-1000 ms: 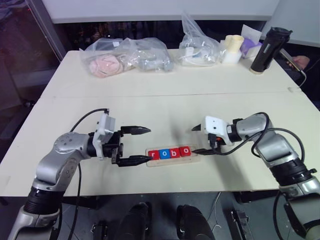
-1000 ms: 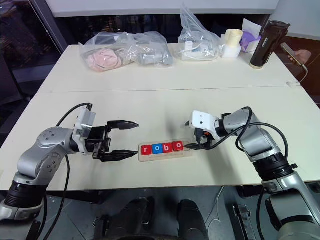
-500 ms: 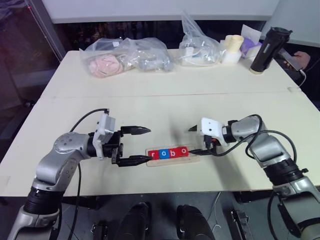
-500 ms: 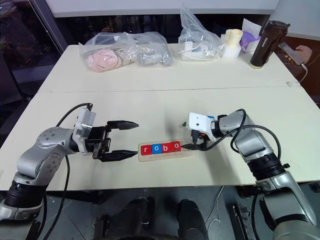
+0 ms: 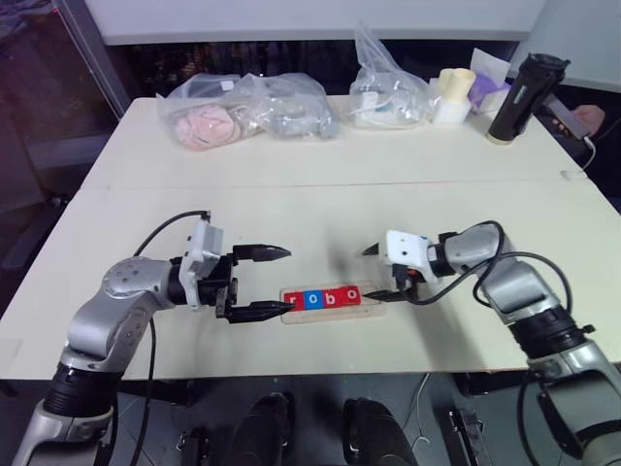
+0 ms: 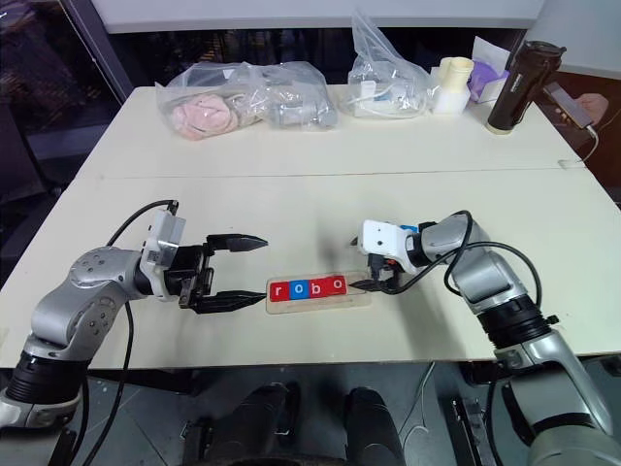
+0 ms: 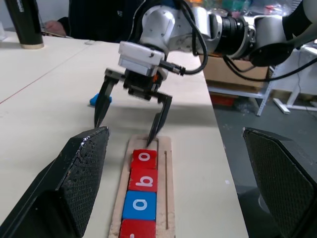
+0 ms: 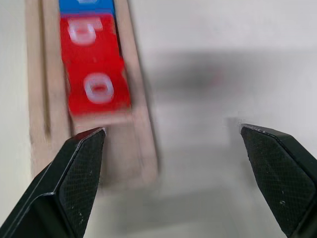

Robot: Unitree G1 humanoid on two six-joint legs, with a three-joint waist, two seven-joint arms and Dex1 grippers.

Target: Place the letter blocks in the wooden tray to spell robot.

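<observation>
The wooden tray lies on the table between my grippers. In it sit letter blocks in a row: red r, blue o, red b, red o. The tray's right end is bare. My left gripper stands open and level at the tray's left end, holding nothing. My right gripper is open too, its near fingertip at the tray's right end just behind the last o. A small blue block lies on the table beyond the right gripper.
Clear plastic bags of items lie along the table's far edge, with a white cup and a dark bottle at the far right. A person's hand rests by the bottle. Bare tabletop stretches behind the tray.
The last red o has slid a little left and now sits flush against the b, with the right gripper's near finger following it. The left arm has kept still.
</observation>
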